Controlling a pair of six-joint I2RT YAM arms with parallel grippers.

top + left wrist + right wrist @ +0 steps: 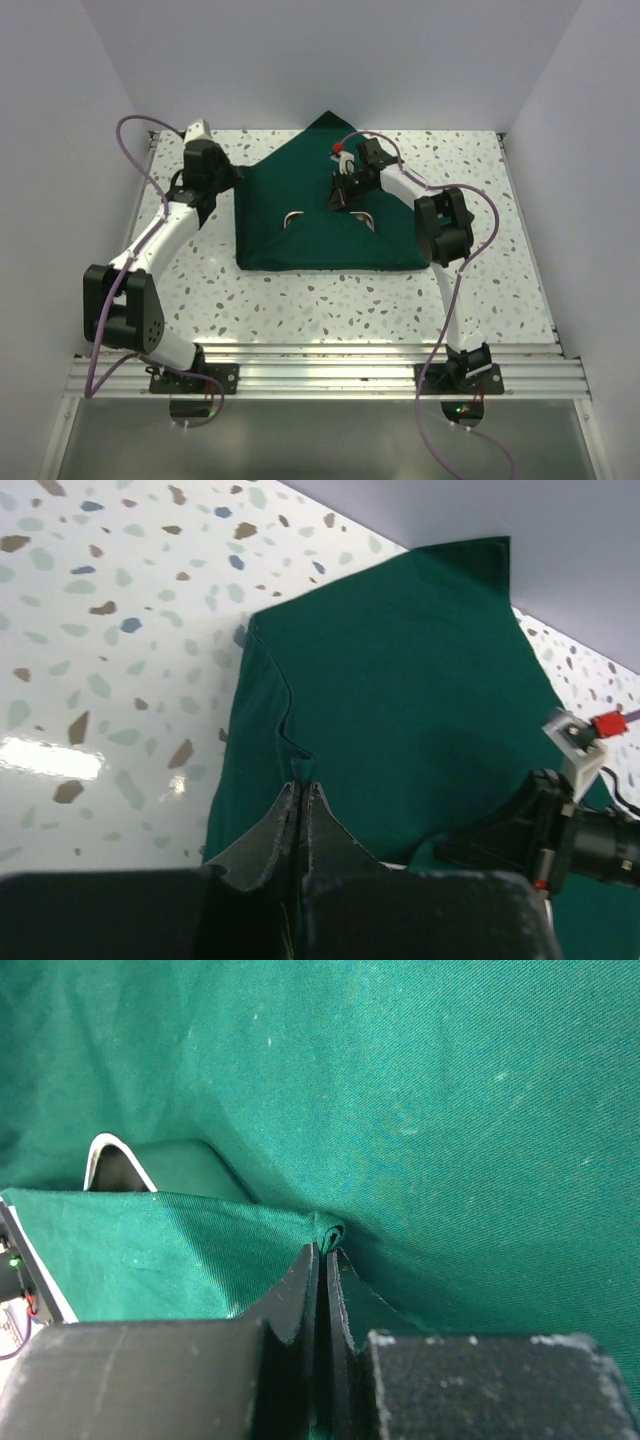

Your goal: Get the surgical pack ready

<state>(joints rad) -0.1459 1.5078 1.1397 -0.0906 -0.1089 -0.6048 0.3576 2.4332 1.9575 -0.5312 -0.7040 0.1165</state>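
Observation:
The surgical pack is a dark green drape [325, 230] spread on the speckled table, its far corner pointing at the back wall. A shiny steel tray rim [294, 219] peeks out near its middle, and shows in the right wrist view [105, 1150] too. My left gripper [232, 180] is shut on the drape's left edge; the cloth [400, 680] is pinched between the fingertips [301, 788]. My right gripper [343, 198] is shut on a fold of the drape [420, 1110] above the tray, its tips [322, 1252] clamping a small roll of cloth.
White walls stand close behind and on both sides of the table [330, 300]. Purple cables [135, 135] loop from both arms. An aluminium rail [320, 375] runs along the near edge, holding the arm bases.

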